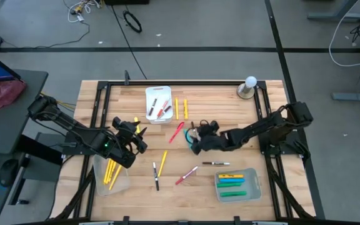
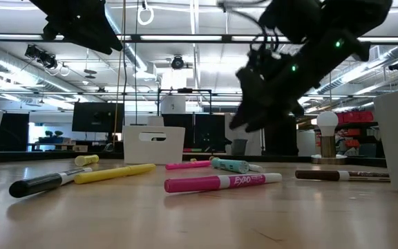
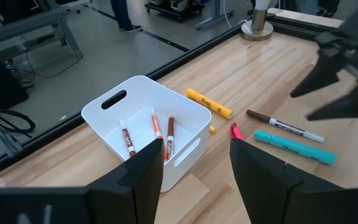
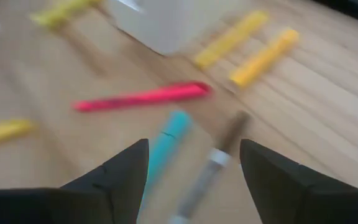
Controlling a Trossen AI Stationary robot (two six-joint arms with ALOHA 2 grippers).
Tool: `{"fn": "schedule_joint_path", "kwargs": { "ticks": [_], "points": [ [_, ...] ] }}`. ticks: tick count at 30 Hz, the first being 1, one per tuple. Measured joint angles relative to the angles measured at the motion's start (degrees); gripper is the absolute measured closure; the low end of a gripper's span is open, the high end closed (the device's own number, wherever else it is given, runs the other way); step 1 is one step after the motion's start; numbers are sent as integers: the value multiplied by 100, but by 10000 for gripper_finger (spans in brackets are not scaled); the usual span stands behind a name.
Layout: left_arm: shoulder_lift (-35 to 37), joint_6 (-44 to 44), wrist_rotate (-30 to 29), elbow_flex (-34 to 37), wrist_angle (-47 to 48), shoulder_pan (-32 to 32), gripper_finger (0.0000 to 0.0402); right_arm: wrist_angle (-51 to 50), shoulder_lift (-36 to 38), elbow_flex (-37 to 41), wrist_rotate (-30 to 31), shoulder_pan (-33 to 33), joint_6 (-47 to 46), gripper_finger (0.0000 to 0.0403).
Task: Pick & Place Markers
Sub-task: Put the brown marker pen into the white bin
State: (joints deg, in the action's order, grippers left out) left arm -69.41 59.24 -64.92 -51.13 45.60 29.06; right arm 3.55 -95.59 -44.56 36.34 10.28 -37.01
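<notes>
- Hanging over the middle of the table [image 1: 261, 137], the right gripper [image 1: 197, 145] has its two fingers spread wide and nothing sits between them.
- Just below it lie a light blue marker [image 4: 166, 144] and a thin brown marker [image 4: 219, 154], side by side. They are loose on the wood, so I think one of them is the next one to grab.
- A pink marker [image 4: 143, 97] lies a bit farther off, and two yellow markers [image 4: 253, 48] rest near the white bin [image 1: 158, 104].
- The white bin holds a few thin markers with brown or orange caps [image 3: 149, 135]. It looks like the home for that slim kind.
- The left gripper [image 1: 133, 134] hangs over the left side of the table, above the clear tray [image 1: 110, 177]. Its fingers are partly open and hold nothing.
- That clear tray has yellow markers [image 1: 111, 172] in it.
- A grey tray [image 1: 238, 185] near the front right holds yellow, blue and green markers in neat rows.
- More markers wait on the wood: a yellow one [image 1: 162, 162], a black one [image 1: 155, 175], another pink one [image 1: 187, 175] and a dark thin one [image 1: 215, 164].
- Many are not put away yet, so the job looks about half done.
- The fingers are wide so they can go down on both sides of a thin marker. The two markers lie close together, so the gripper could bump the wrong one.
</notes>
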Motion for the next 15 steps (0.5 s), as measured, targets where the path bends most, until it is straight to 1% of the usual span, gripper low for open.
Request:
{"fn": "schedule_joint_path", "kwargs": {
  "ticks": [2, 4, 8, 12, 15],
  "points": [
    [0, 0, 1, 0, 0, 0, 209, -411, 0, 0, -26, -134, -189, 156],
    [0, 0, 2, 0, 0, 0, 209, -596, 0, 0, -153, -233, -204, 164],
    [0, 0, 2, 0, 0, 0, 209, -573, 0, 0, -493, -328, -153, 180],
    [0, 0, 2, 0, 0, 0, 209, -578, 0, 0, -496, -340, -143, 194],
    [0, 0, 2, 0, 3, 0, 209, -544, -53, 0, -609, -339, -134, 203]
  ]
}}
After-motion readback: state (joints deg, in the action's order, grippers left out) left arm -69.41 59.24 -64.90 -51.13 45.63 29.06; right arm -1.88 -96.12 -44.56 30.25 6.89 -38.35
